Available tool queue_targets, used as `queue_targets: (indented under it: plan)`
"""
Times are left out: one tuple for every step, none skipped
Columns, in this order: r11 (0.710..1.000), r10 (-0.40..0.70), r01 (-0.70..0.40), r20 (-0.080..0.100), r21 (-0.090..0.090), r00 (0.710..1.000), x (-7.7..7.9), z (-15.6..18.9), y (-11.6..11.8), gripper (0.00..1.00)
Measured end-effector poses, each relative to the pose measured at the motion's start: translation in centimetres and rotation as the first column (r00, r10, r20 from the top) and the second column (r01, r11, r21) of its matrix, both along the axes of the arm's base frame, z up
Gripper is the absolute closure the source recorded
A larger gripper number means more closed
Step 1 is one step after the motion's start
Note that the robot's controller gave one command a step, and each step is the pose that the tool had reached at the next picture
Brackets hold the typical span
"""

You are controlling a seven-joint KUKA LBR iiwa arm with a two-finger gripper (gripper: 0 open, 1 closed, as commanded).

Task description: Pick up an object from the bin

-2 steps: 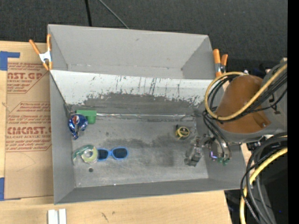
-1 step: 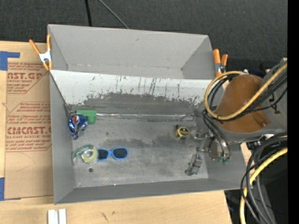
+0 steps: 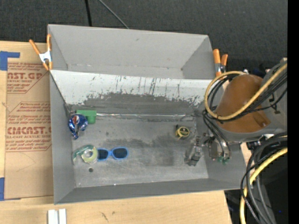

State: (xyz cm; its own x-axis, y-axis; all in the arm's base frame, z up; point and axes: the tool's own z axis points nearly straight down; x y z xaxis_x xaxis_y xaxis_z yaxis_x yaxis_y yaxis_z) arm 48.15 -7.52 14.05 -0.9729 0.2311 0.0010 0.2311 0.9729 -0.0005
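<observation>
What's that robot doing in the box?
The robot arm reaches into the grey bin from the right. Its hand is down near the bin's right side, close to a small yellow ring-shaped thing, with nothing in it that I can see. Blue sunglasses lie over on the left.

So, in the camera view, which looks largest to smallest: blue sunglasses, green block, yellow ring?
1. blue sunglasses
2. green block and yellow ring: these look about alike, so not ranked.
</observation>
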Motion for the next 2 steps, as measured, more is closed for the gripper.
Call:
queue_targets:
  plan:
    - [1.0,0.0,0.0,0.0,0.0,1.0,0.0,0.0,0.0,0.0]
    - [0.964,0.267,-0.267,0.002,-0.001,0.964,5.0,-3.8,-7.1,0.0]
